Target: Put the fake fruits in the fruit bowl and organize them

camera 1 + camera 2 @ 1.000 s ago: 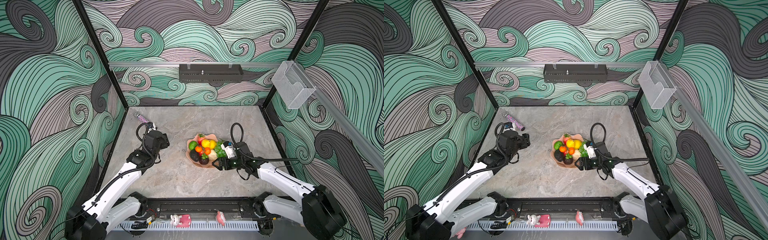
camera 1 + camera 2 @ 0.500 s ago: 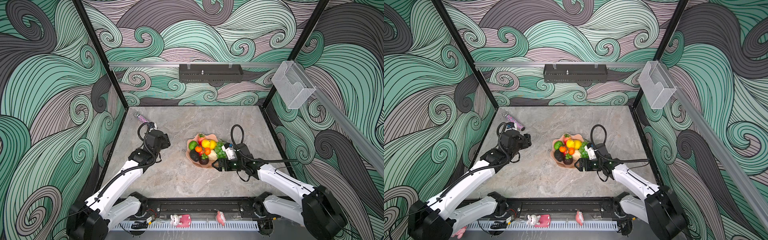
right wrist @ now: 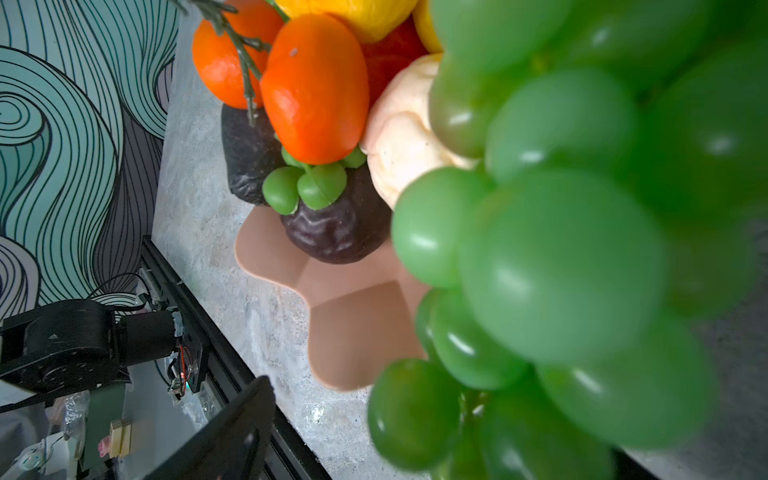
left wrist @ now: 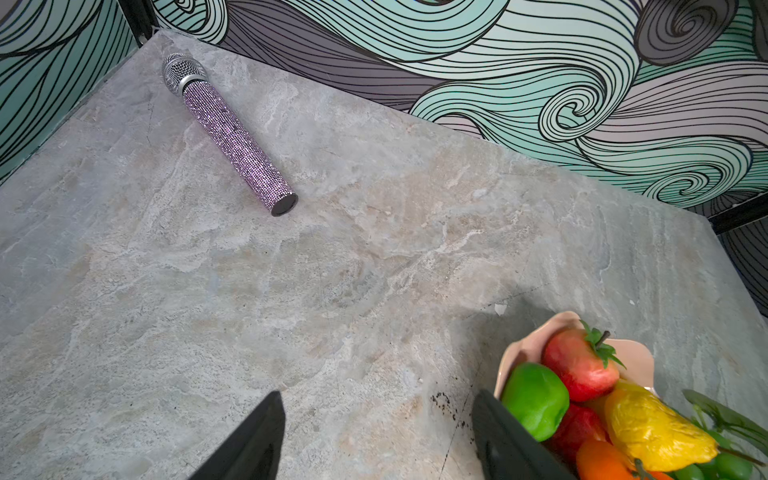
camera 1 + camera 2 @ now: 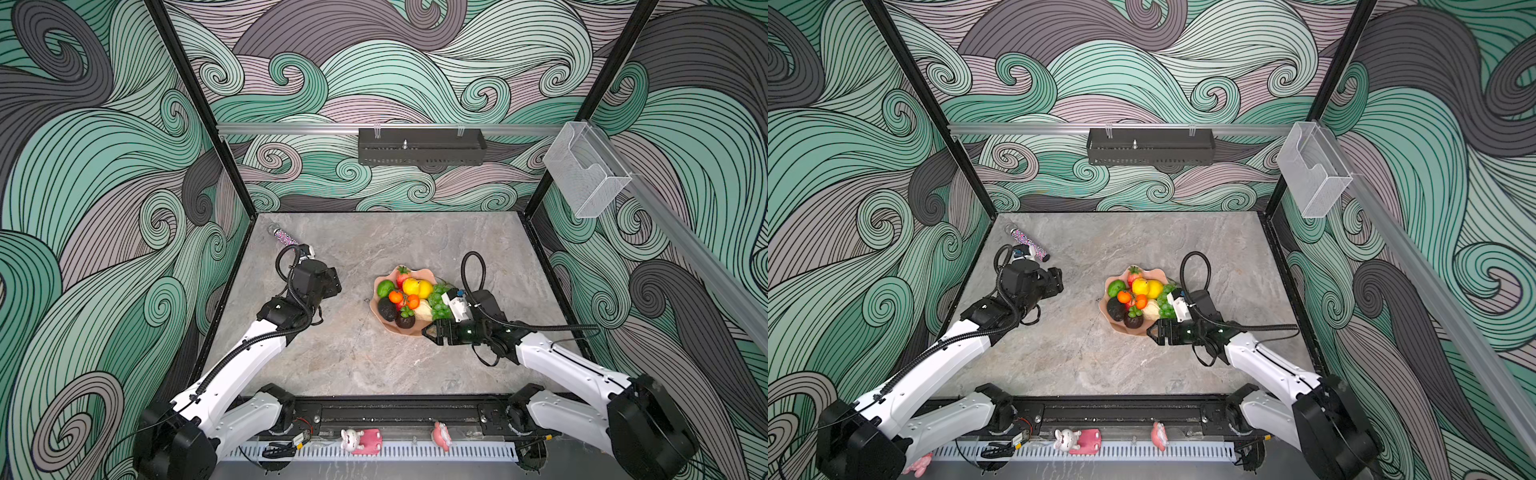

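The fruit bowl (image 5: 394, 331) (image 5: 1120, 329), salmon pink with a scalloped rim, sits mid-table and holds the fake fruits: lime (image 5: 385, 287), lemons (image 5: 415, 287), oranges (image 5: 395, 296), avocado (image 5: 387, 309), mangosteen (image 5: 405, 321), pear (image 5: 424, 309) and grape bunch (image 5: 438, 301). My right gripper (image 5: 428, 332) (image 5: 1152, 332) lies on its side at the bowl's near right rim, open. In the right wrist view the grapes (image 3: 561, 257) fill the frame and hide one finger; the other finger (image 3: 241, 428) shows. My left gripper (image 5: 336, 286) (image 4: 378, 415) hangs open and empty left of the bowl (image 4: 523, 340).
A sparkly purple microphone (image 5: 286, 237) (image 4: 232, 133) lies near the back left corner. A wire mesh box (image 5: 586, 178) hangs on the right wall and a black tray (image 5: 422, 146) on the back wall. Small pink toys (image 5: 361, 440) sit on the front rail.
My left gripper has barely moved. The right gripper has shifted slightly toward the table's front at the bowl's rim.
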`<action>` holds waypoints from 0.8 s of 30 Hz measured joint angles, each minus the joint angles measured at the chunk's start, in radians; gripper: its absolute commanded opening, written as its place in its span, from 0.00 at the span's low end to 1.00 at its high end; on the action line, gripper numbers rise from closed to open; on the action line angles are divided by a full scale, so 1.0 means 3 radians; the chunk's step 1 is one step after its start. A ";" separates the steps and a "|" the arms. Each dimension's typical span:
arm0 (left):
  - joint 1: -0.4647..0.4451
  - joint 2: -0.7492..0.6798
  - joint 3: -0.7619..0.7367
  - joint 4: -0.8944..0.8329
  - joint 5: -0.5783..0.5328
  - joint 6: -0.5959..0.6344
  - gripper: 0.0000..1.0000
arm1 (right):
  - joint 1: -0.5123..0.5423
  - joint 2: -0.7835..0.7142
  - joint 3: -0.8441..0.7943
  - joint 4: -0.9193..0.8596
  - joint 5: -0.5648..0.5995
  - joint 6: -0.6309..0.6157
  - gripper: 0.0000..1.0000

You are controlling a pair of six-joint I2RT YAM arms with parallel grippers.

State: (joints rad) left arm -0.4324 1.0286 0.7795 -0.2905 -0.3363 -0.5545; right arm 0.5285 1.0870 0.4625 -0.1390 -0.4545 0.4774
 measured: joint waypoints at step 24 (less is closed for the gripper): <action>0.0003 0.0010 -0.0051 0.0008 0.0024 0.0000 0.74 | 0.0408 -0.0144 -0.0278 -0.0067 0.0687 0.0057 0.57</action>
State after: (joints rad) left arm -0.4316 1.0317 0.7643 -0.2882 -0.3290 -0.5545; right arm 0.6510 1.0439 0.3790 -0.1593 -0.2485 0.4946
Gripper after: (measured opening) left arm 0.737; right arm 0.600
